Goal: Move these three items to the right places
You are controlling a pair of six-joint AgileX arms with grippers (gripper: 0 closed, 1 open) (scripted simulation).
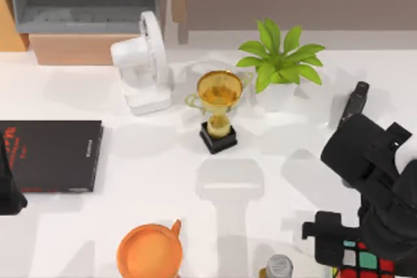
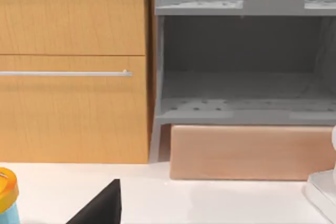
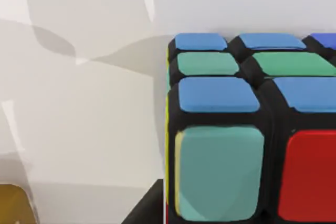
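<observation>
At the table's near right corner, the puzzle cube sits directly under the right gripper, whose finger spread I cannot tell. Left arm is parked far left.

The white table carries a fan, trophy, plant, black book, orange cup and puzzle cube.

The right arm is mostly matt black, built from bulky, rounded housings joined one after another, with a slimmer white link behind them. Its right gripper is black too, a blocky body with squared edges and short protruding tabs. The left arm shows as a plain black, sharply angled piece at the surface's left edge.
</observation>
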